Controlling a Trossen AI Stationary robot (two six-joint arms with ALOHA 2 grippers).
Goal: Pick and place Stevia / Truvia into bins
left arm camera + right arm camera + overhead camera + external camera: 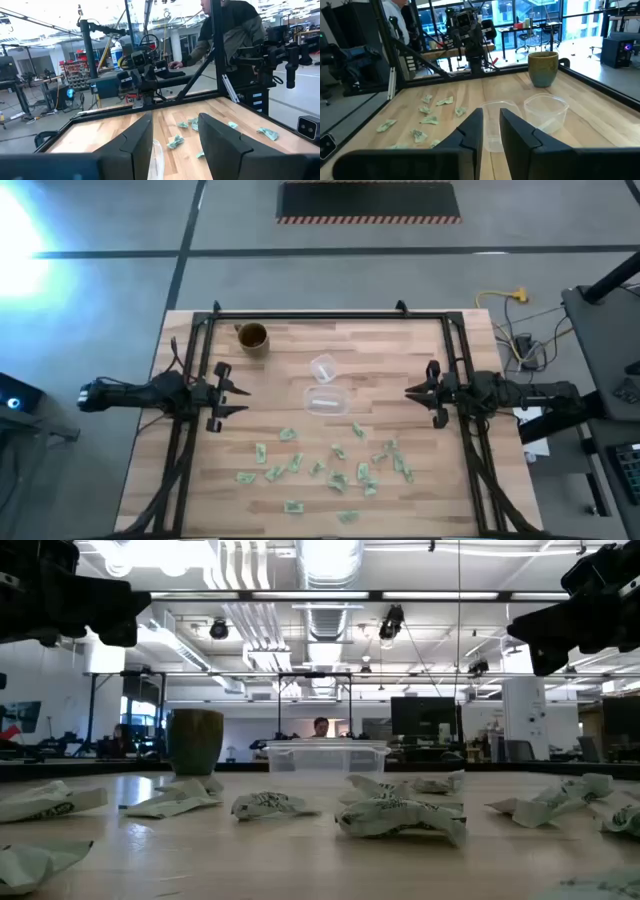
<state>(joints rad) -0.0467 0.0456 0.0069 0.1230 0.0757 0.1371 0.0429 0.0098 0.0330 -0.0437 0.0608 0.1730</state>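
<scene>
Overhead, the wooden desk [200,480] carries two empty-handed arms: left gripper [238,395] fingers apart, right gripper [412,392] narrowly parted. Two clear bins sit mid-desk; roughly twenty green Stevia packets [338,478] lie scattered nearby.

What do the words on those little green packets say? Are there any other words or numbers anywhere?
Packets: dark print shows, too blurred to read.
Brown mug: no words.
Clear containers: no label visible.
Nothing anywhere can be read.
</scene>
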